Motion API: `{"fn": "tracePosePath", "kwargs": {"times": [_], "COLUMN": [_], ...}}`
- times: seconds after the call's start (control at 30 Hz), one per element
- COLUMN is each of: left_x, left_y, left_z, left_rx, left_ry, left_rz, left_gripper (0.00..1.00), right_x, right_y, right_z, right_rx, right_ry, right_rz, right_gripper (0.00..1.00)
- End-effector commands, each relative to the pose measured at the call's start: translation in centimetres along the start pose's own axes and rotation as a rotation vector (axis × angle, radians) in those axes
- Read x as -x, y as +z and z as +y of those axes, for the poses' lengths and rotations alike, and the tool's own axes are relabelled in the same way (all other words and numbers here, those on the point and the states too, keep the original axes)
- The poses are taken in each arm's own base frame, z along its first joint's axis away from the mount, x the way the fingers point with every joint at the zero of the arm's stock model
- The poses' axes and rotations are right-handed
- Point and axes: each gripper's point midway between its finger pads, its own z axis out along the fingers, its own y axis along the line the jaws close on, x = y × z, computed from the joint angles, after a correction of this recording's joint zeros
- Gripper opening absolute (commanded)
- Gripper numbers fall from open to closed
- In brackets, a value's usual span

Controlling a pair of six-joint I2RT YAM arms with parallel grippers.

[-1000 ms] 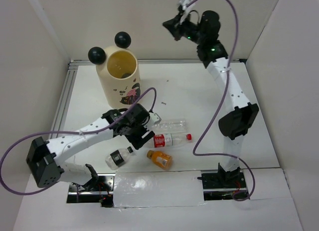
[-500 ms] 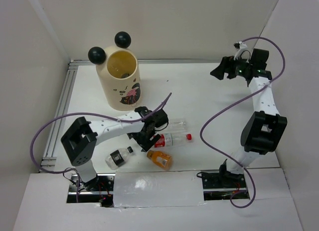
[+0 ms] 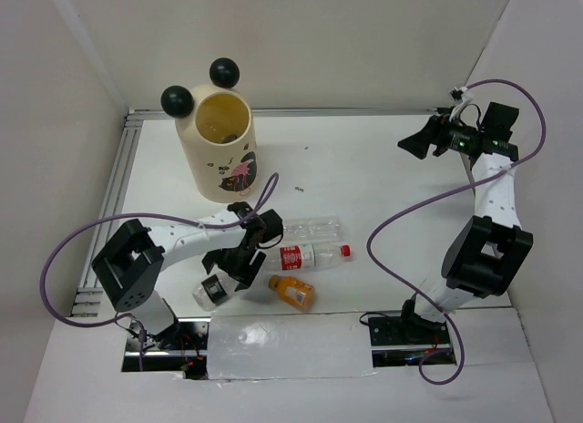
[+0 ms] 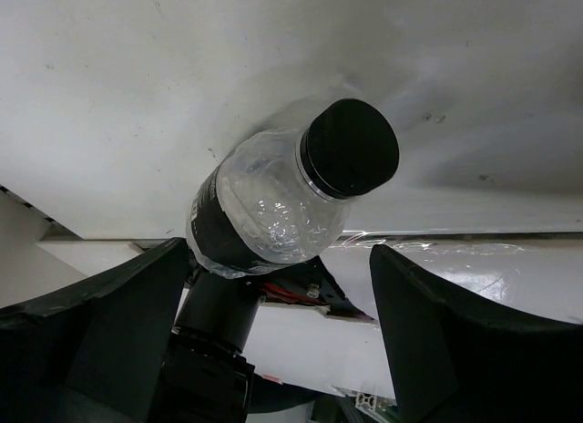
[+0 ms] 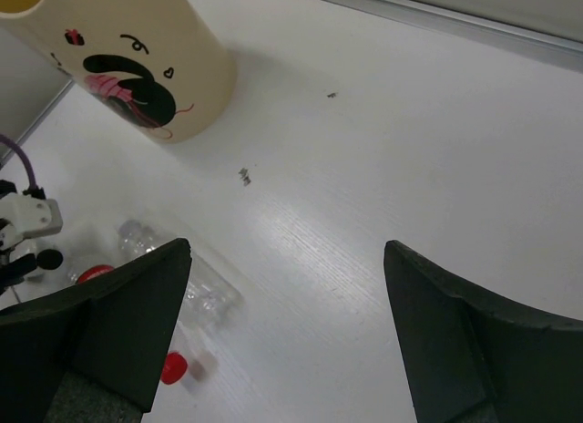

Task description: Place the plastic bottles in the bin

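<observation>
Tall cream-yellow cylindrical bin (image 3: 211, 163) with two black ball ears stood upright at the back left of the white worktop (image 3: 364, 181). Something dark showed inside it, too small to tell if it was a bottle. Four bottles lay on their sides on the worktop, all outside the bin. At front left, the small clear plastic black-labelled bottle (image 3: 214, 289) with a black cap lay between the fingers of the left hand (image 3: 232, 268), jaws spread either side of it and not clamped, so the grasp looked not yet made. To its right lay the short orange bottle (image 3: 293, 292), then the clear red-labelled bottle (image 3: 310, 255) with a red cap, and just behind that the plain clear bottle (image 3: 314, 229). The right hand (image 3: 414, 143) hung raised at far right, fingers wide apart, holding nothing. Judged: at least four bottles left to bin, task midway at best.
</observation>
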Motion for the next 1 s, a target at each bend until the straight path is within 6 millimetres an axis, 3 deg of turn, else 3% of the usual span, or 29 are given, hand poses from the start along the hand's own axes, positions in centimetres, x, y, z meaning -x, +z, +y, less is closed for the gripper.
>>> {"fn": "tracePosePath", "kwargs": {"times": [0.0,0.23,0.4,0.63,0.67,0.7,0.77,0.83,0.87,0.9,0.97], "left_x": [0.4,1.0,2.0,1.8,2.0,2.3,2.2,3.8,3.6,5.7,7.1], "left_y": [0.4,2.4,3.1,3.2,3.1,2.7,1.3,-2.2,-4.1,-8.2,-12.3], "left_z": [0.0,-0.3,-0.3,-0.6,-0.4,-0.4,-0.7,-1.1,-1.1,-1.7,-1.7], "left_rx": [-0.014,-0.035,-0.062,-0.092,-0.087,-0.094,-0.096,-0.128,-0.115,-0.144,-0.154], "left_ry": [-0.067,-0.005,0.014,0.016,0.015,0.011,-0.014,-0.04,-0.026,-0.044,-0.044], "left_rz": [0.009,0.059,0.078,0.088,0.075,0.056,0.044,-0.058,-0.085,-0.227,-0.335], "left_gripper": [0.93,0.92,0.83,0.47,0.28,0.21,0.13,0.12,0.1,0.09,0.05], "right_x": [0.6,0.3,0.3,0.3,0.1,0.1,-0.3,-0.8,-1.6,-2.5,-4.4], "right_y": [-0.9,-2.2,-3.1,-4.7,-4.7,-4.7,-4.8,-4.8,-4.9,-5.1,-4.4], "right_z": [2.6,3.2,3.5,3.1,3.2,3.1,3.4,3.5,3.9,4.2,5.1], "right_rx": [0.079,0.071,0.094,0.081,0.083,0.082,0.094,0.099,0.105,0.104,0.118], "right_ry": [-0.031,-0.027,-0.019,-0.005,0.005,-0.007,-0.014,-0.039,-0.087,-0.149,-0.191], "right_rz": [-0.023,-0.03,-0.05,-0.069,-0.066,-0.067,-0.06,-0.049,-0.037,-0.021,0.015], "right_gripper": [0.93,0.93,0.93,0.93,0.93,0.93,0.91,0.87,0.85,0.75,0.62]}}
